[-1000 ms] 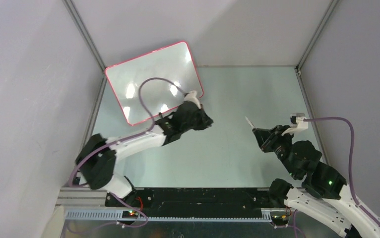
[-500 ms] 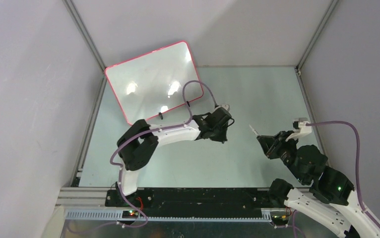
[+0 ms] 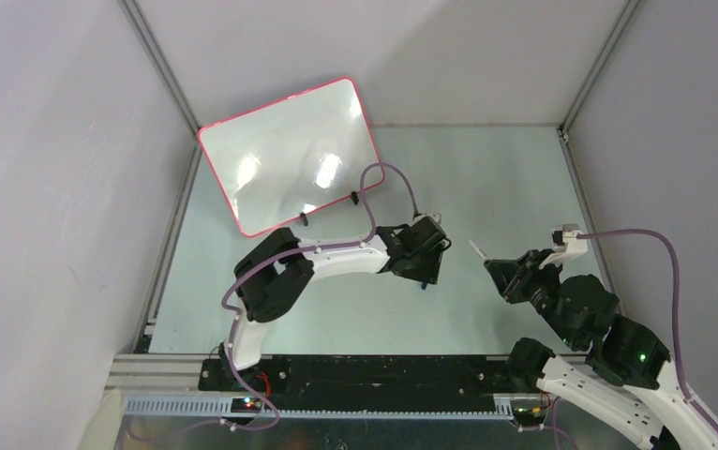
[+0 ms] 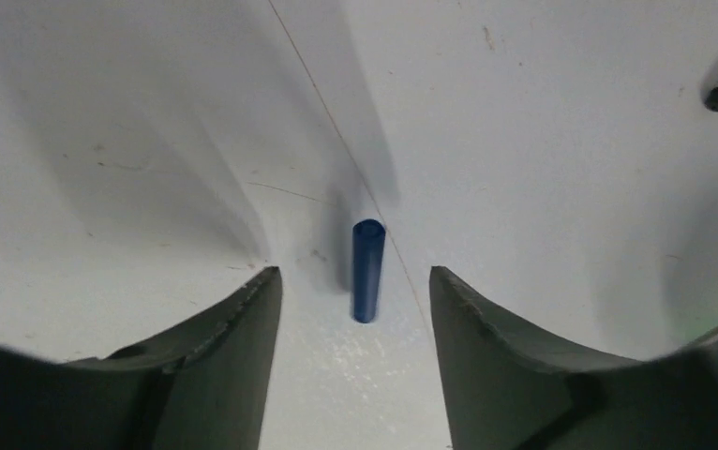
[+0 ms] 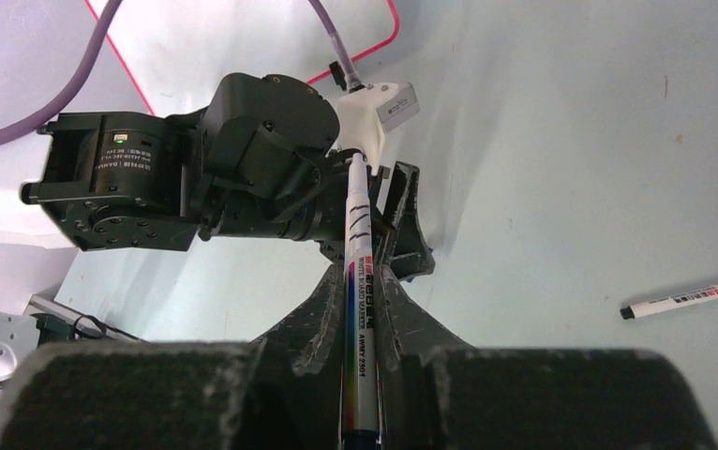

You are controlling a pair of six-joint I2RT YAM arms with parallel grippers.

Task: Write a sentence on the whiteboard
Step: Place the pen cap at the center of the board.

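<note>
The whiteboard [image 3: 290, 155] leans at the back left, its face showing only glare; the sentence is not in view. My left gripper [image 3: 427, 272] hangs over the table's middle, pointing down. In the left wrist view it [image 4: 352, 281] stands open, and a small blue cap [image 4: 367, 270] lies on the table between and just beyond its fingertips, touching neither. The cap [image 3: 424, 284] shows as a blue speck in the top view. My right gripper [image 5: 365, 272] is shut on a white whiteboard marker [image 5: 355, 206] with a rainbow stripe, whose tip [image 3: 473, 247] points at the left gripper.
A second white marker [image 5: 688, 297] lies on the table at the right of the right wrist view. The black clip feet [image 3: 353, 198] stand at the board's lower edge. Grey walls close in the pale green table [image 3: 486, 178] on three sides.
My left arm swung from the whiteboard's lower corner to the table's middle and came down. Its jaws opened, with the blue cap lying below them. The right gripper shifted slightly, still holding the marker.
</note>
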